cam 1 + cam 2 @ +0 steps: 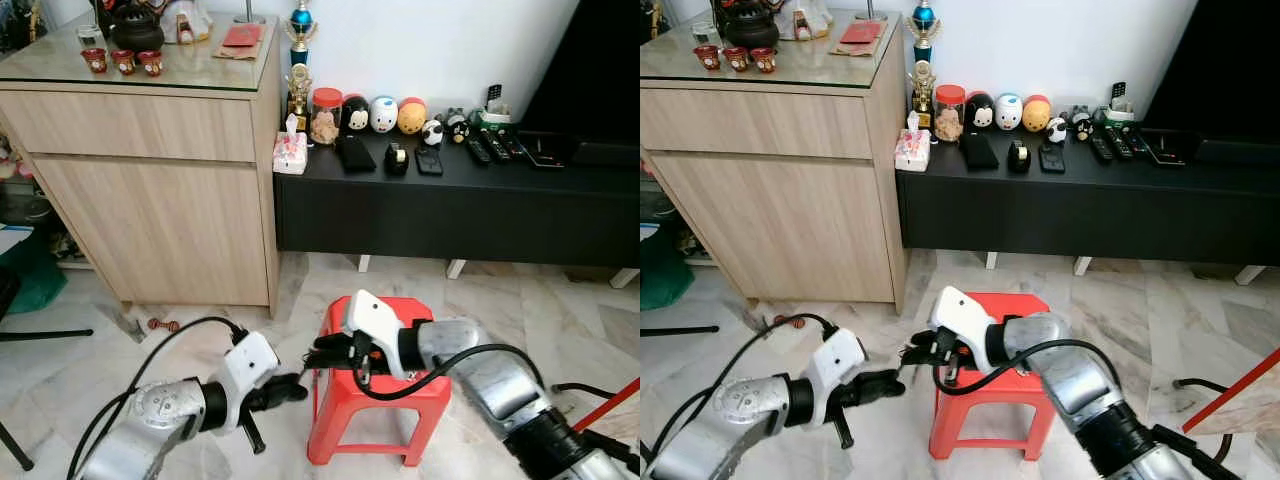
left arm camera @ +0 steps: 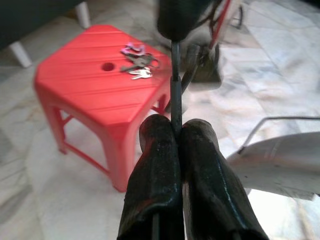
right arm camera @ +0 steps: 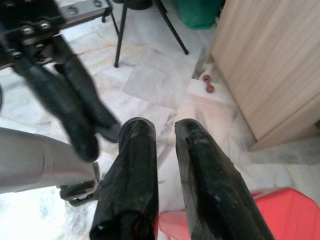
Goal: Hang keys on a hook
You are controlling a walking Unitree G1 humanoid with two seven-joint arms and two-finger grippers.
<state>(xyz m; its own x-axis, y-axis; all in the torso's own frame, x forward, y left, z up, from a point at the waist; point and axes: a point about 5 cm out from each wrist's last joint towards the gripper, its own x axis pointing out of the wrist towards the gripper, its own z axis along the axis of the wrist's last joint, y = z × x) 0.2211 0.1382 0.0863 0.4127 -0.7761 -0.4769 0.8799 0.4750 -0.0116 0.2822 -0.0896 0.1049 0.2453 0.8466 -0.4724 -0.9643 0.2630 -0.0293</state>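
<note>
A bunch of keys [image 2: 137, 62] with a pale tag lies on top of the red plastic stool [image 1: 375, 420], beside the hole in its seat. In the eye views my right wrist covers that spot. My right gripper [image 1: 318, 350] hovers over the stool's left edge, its fingers [image 3: 135, 150] a little apart with nothing between them. My left gripper [image 1: 297, 390] is low on the left of the stool, pointing at it, with its fingers [image 2: 155, 145] pressed together. A thin dark rod [image 2: 174, 85] runs up from their tips; I cannot tell whether it is gripped.
A light wooden cabinet [image 1: 150, 200] stands at the back left, with a low black bench [image 1: 450, 215] carrying figurines and remotes to its right. The red edge of a wooden board shows at the right. A black stand leg [image 1: 40, 335] crosses the marble floor on the left.
</note>
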